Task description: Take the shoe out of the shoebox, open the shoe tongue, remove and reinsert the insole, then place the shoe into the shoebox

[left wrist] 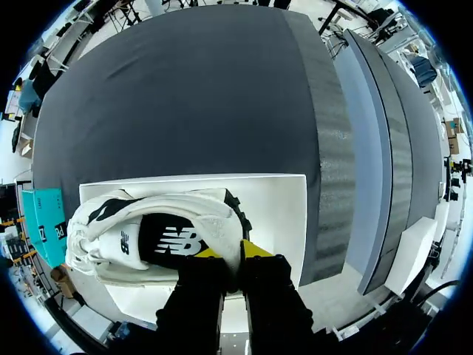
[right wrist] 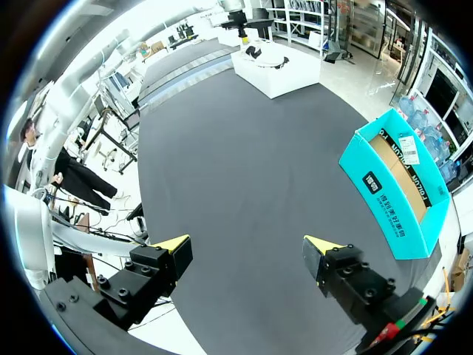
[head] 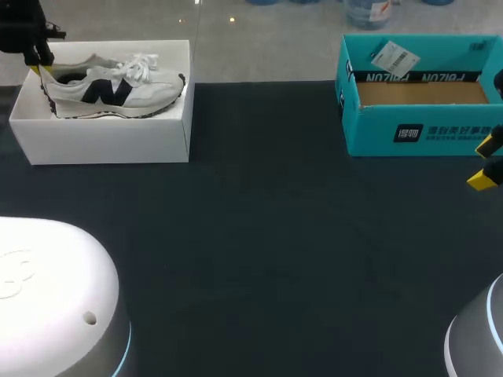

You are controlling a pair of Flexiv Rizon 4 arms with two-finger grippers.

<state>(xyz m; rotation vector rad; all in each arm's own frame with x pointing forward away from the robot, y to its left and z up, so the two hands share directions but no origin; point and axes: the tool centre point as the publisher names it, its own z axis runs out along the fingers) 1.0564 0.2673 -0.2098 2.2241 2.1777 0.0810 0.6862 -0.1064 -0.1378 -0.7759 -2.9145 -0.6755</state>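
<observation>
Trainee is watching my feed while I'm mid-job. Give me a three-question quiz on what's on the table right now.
1. Multiple choice: which part of the sneaker does the left end effector pinch? A) toe B) heel C) laces
2. True or false: the right end effector is open and holds nothing.
3. Short answer: which holds no shoe, the white box or the teal box?

Key: 1 B. 2 True. 3 The teal box.
</observation>
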